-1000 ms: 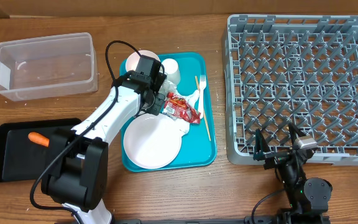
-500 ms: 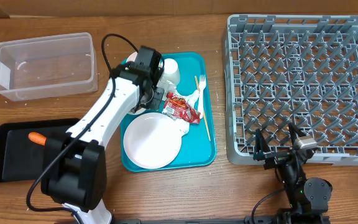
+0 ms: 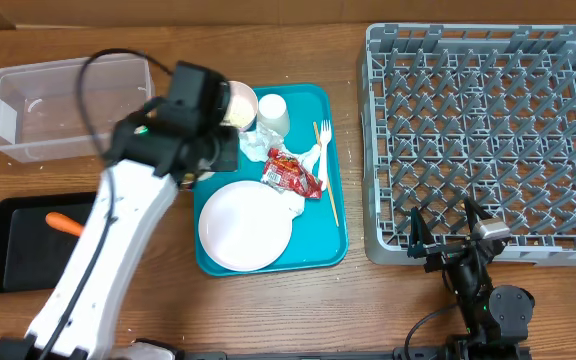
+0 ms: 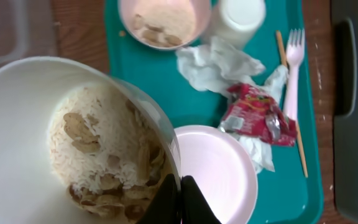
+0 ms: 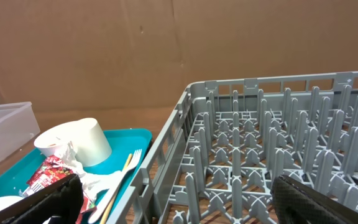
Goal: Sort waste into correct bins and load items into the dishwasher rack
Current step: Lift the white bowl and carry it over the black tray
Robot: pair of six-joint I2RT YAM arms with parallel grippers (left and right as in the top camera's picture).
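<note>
Overhead: the left arm [image 3: 138, 190] hangs over the left edge of the teal tray [image 3: 338, 200]. A carrot [image 3: 64, 223] lies in the black tray [image 3: 8, 260], with the tub [image 3: 68, 105] behind it. The plate [image 3: 245, 228], wrapper [image 3: 293, 173] and cup [image 3: 274, 113] sit on the teal tray. The right claw [image 3: 443, 228] is at the near edge of the rack [image 3: 488, 130].

Left wrist: the left claw [image 4: 182, 196] pinches the rim of a bowl [image 4: 17, 112] of rice [image 4: 104, 155], held above the teal tray beside the plate. A second bowl [image 4: 165, 18], napkins [image 4: 219, 65] and a fork [image 4: 293, 68] lie beyond.

Right wrist: the right claw's fingers [image 5: 42, 199] are spread wide with nothing between them.
</note>
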